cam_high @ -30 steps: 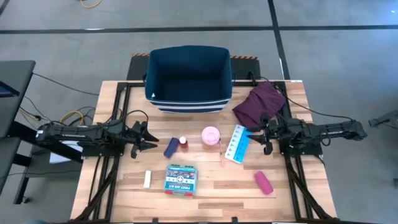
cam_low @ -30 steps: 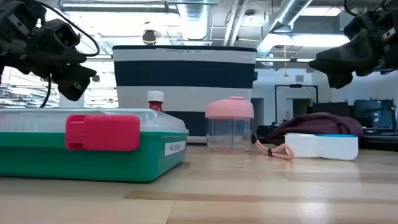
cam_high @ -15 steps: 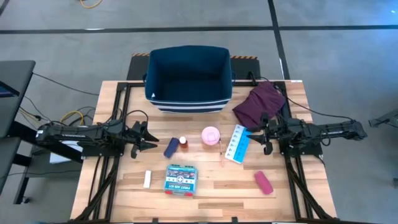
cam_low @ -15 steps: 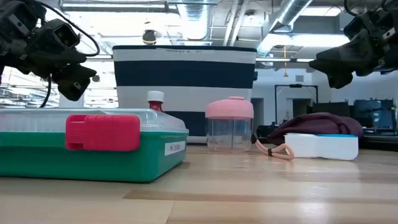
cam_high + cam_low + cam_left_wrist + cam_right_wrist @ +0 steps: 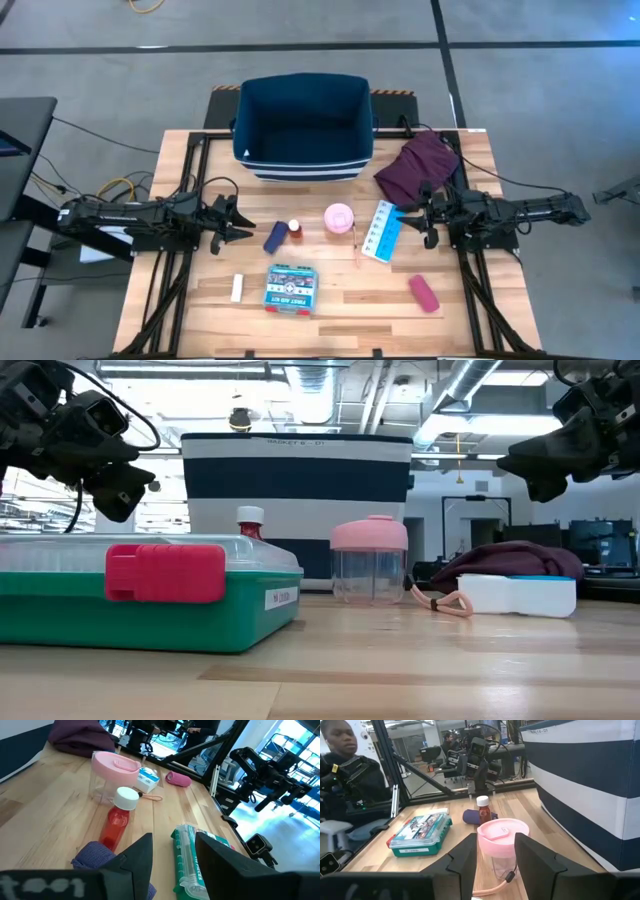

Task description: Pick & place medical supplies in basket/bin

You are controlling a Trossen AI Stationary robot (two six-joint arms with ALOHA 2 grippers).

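My left gripper [image 5: 240, 222] is open and empty above the table's left side, just left of the blue tube [image 5: 274, 237] and the white-capped red bottle [image 5: 294, 229]. My right gripper [image 5: 418, 218] is open and empty at the right, beside the light-blue pill strip [image 5: 381, 231]. The pink round tub [image 5: 339, 217] stands upright mid-table. The teal first-aid box [image 5: 290, 288], white stick [image 5: 237, 288] and pink oblong [image 5: 424, 293] lie flat near the front. The navy bin [image 5: 304, 127] stands at the far edge.
A maroon cloth [image 5: 416, 165] lies bunched at the far right, next to the bin. A person [image 5: 342, 767] sits beyond the table's left side in the right wrist view. Bare wood shows at the front left and front right corners.
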